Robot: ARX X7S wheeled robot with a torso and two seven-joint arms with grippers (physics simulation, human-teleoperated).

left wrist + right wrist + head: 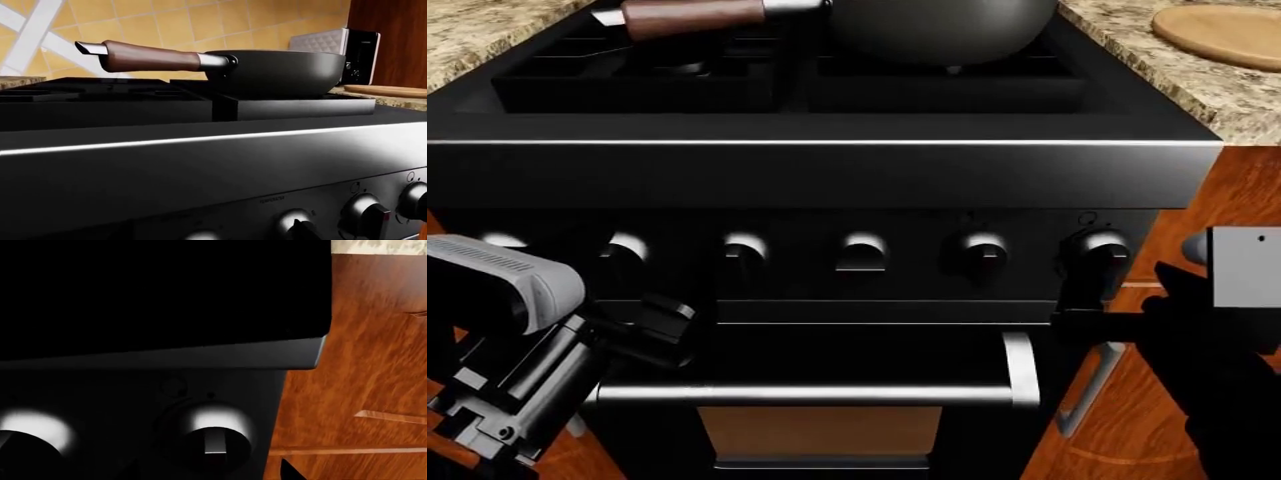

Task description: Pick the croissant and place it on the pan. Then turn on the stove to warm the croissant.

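The stove [827, 170] is filling the head view. The pan [941, 28] is sitting on its grate at twelve o'clock, handle pointing toward nine. The right gripper [1094, 300] is hovering at the rightmost knob [1104, 248], the left gripper [654, 330] at seven; I cannot tell either pincer's spread. No croissant is showing.

Left arm's hanging low, its grey-shelled wrist angled down and the left gripper [661, 325] pointing up and forward, can't tell if the jaws are apart. The right gripper [1081, 300] reaches forward from the right, dark fingers raised, jaw state hard to read too.
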